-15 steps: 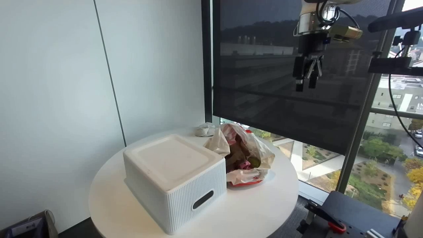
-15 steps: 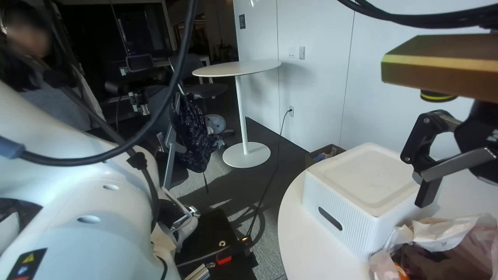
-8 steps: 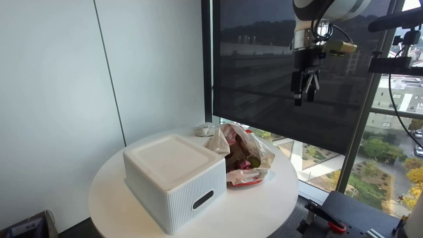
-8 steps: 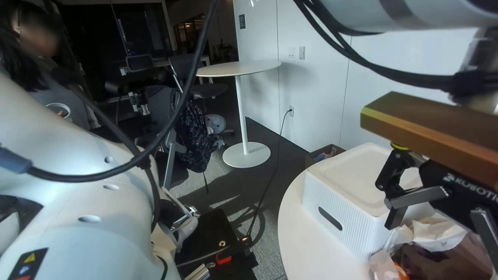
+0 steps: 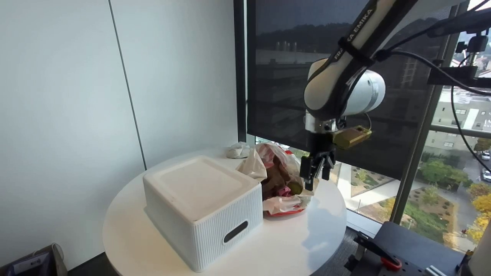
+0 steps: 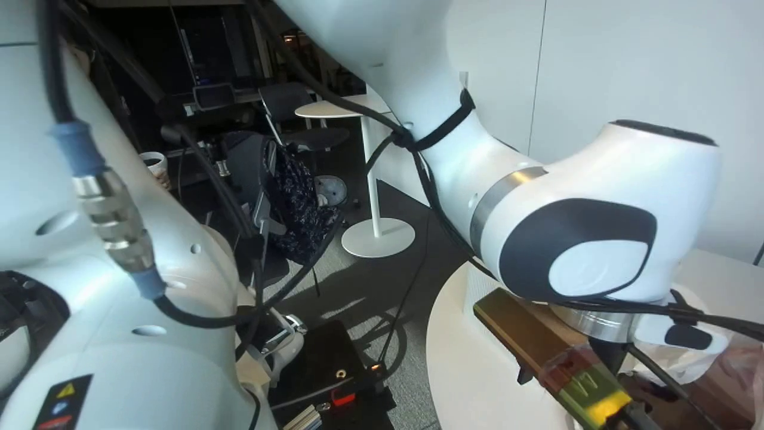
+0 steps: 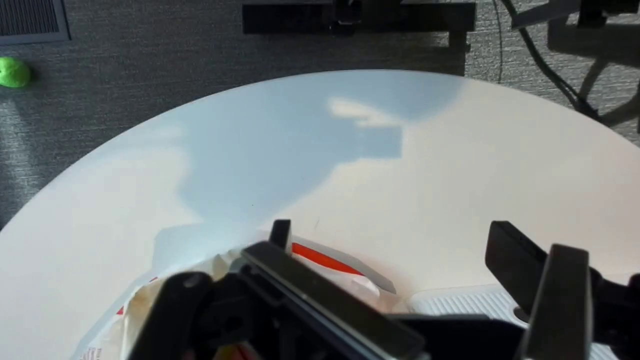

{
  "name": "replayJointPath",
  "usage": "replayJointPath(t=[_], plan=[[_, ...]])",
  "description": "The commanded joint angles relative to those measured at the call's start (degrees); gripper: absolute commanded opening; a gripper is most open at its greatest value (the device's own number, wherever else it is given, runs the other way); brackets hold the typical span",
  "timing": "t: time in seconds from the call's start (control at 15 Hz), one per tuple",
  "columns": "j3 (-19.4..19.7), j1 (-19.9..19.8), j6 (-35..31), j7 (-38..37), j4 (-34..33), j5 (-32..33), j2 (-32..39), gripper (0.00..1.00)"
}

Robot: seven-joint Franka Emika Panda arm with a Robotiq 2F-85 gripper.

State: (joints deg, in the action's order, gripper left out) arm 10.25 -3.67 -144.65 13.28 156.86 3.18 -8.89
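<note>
Beside the white ribbed box (image 5: 203, 207), on the round white table (image 5: 291, 243): one paper bag (image 5: 284, 205), pale and crumpled, mouth open, with red edging (image 5: 285, 212) at its base. Contents, as seen in an exterior view: brown pieces (image 5: 274, 180), one pink scrap (image 5: 284, 191) and one round green item (image 5: 294, 188), kinds not clear. At the side of the bag farther from the box: one two-finger gripper (image 5: 317, 181), black with metal links, pointing down. Its fingers (image 7: 515, 267) stand wide apart in the wrist view, with nothing held between them; whether a fingertip meets the paper cannot be told. Box particulars: flat panelled top, fluted walls, dark oval slot (image 5: 235, 231) in one side; largely hidden behind the white robot arm (image 6: 627, 173) in an exterior view. Near the box's far corner, next to the bag: one crumpled white wad (image 5: 238, 150). Across the tabletop, apart from the box: one broad bluish shadow (image 7: 260, 155). Past the bag from the box: one dark window shade (image 5: 299, 96). Off the table, well apart from the box: one dark cart (image 5: 414, 239) bearing a red-handled tool (image 5: 391, 263), one second round table (image 6: 316, 108) on a single column, one dark patterned backpack (image 6: 301, 209), and, on the floor (image 7: 140, 65), one bright green ball-like object (image 7: 14, 72).
</note>
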Motion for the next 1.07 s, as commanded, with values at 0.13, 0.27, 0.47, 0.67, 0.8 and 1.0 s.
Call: replayJointPath(t=[0.13, 0.27, 0.47, 0.67, 0.8, 1.0], plan=[[-7.6, 4.5, -24.8, -8.1, -3.4, -6.5, 15.2, 1.00], [-8.2, 4.6, -31.4, -12.2, -6.9, -4.3, 21.2, 1.00], [-2.7, 7.1, -36.8, -15.5, -13.2, -0.4, 28.2, 1.00], [4.6, 10.9, -35.2, -16.1, -18.3, 0.7, 32.4, 1.00], [7.8, 12.1, -32.5, -16.3, -19.8, 0.8, 33.6, 1.00], [6.2, 9.5, -33.7, -15.6, -21.2, -0.3, 35.4, 1.00]])
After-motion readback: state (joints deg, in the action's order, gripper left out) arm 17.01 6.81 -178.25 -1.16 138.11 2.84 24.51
